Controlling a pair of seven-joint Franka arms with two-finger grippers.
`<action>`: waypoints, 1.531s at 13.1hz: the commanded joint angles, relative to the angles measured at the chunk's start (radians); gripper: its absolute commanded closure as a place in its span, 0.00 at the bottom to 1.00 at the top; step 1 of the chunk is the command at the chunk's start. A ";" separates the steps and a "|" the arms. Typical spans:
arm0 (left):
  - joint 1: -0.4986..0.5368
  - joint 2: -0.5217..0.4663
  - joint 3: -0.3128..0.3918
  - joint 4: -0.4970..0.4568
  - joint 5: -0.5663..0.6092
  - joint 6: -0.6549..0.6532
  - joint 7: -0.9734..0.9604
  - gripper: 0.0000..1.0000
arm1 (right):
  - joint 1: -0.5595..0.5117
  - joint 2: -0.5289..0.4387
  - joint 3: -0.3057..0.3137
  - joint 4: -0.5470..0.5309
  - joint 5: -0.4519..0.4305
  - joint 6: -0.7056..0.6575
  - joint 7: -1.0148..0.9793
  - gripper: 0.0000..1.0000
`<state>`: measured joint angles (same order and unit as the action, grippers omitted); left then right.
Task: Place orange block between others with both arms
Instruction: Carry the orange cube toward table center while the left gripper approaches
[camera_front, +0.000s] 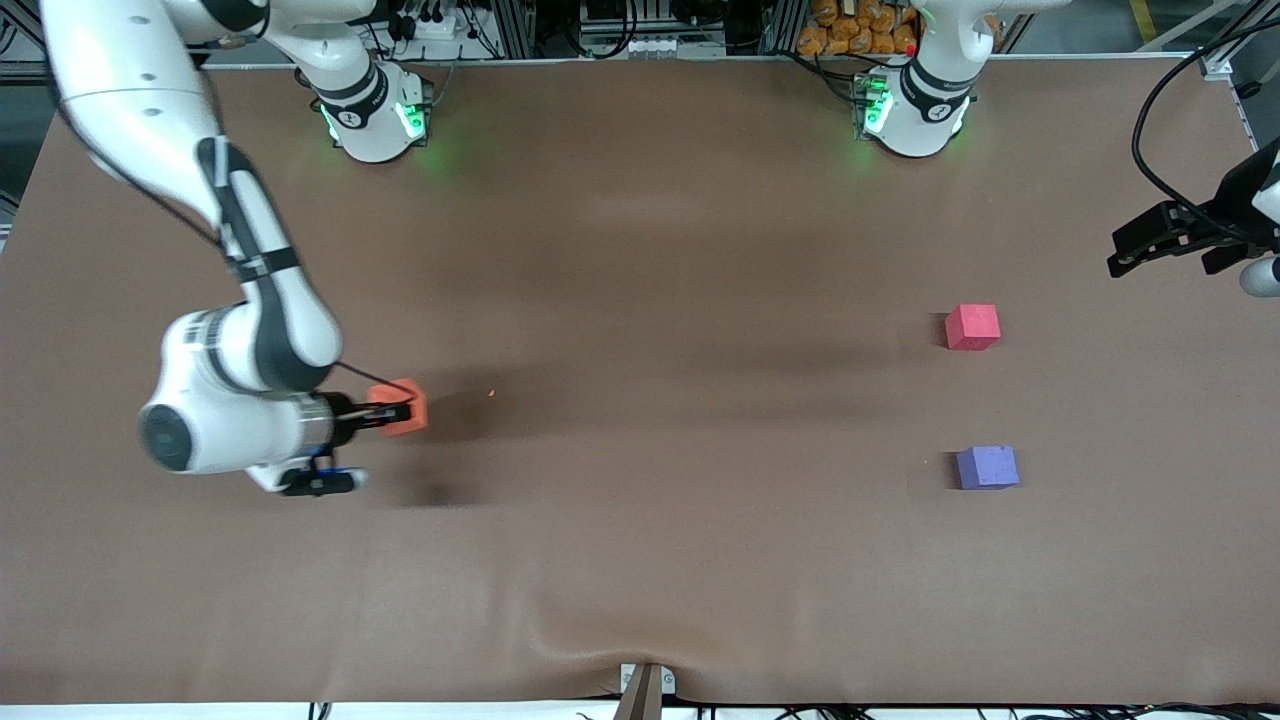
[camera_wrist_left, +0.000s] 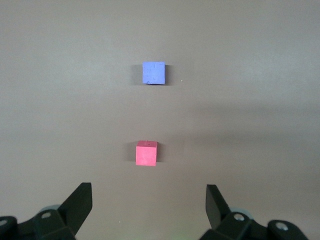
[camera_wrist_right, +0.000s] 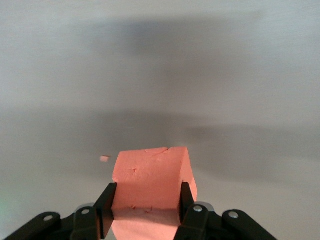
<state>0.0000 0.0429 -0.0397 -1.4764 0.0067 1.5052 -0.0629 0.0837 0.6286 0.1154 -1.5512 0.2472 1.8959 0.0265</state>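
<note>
Toward the right arm's end of the table, our right gripper (camera_front: 400, 409) is clamped on the small matte orange foam cube (camera_front: 408, 404); the right wrist view shows both fingers (camera_wrist_right: 107, 204) pressed against the cube's sides (camera_wrist_right: 152, 177). It's lifted clear of the surface. A tiny orange crumb (camera_front: 491, 394) lies on the mat nearby.

Our left gripper (camera_front: 1165, 240) waits w/ jaws spread wide and nothing in them, up at the left arm's end, looking down on the pinkish-red foam cube (camera_wrist_left: 146, 152) and the purple-blue foam cube (camera_wrist_left: 153, 73). Those two sit well apart, the purple-blue one (camera_front: 987, 467) nearer the front camera than the pinkish-red (camera_front: 972, 327), gap between them bare.

Risks, as we judge them: foam is soft, so a hard squeeze may deform or shed more bits; the carry spans most of the table, prob. needing a handoff, where a mistimed release drops the cube; a sloppy set-down could nudge either neighbour.

Surface is a brown mat (camera_front: 640, 560), slightly rippled near the front edge. Cables, metal framing and some orange packets (camera_front: 850, 30) line the edge by the arm bases.
</note>
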 joint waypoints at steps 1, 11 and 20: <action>-0.006 0.003 -0.006 0.013 -0.010 -0.002 0.021 0.00 | 0.114 -0.009 -0.005 -0.003 0.021 0.066 0.117 0.50; -0.032 -0.008 -0.250 0.022 -0.002 -0.003 -0.216 0.00 | 0.419 0.068 -0.006 0.031 0.021 0.238 0.418 0.49; -0.058 0.126 -0.290 0.008 -0.010 -0.085 -0.196 0.00 | 0.488 0.131 -0.008 0.053 0.204 0.305 0.441 0.37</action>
<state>-0.0581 0.1352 -0.3256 -1.4884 0.0058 1.4412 -0.2708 0.5584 0.7422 0.1179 -1.5269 0.4279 2.2014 0.4602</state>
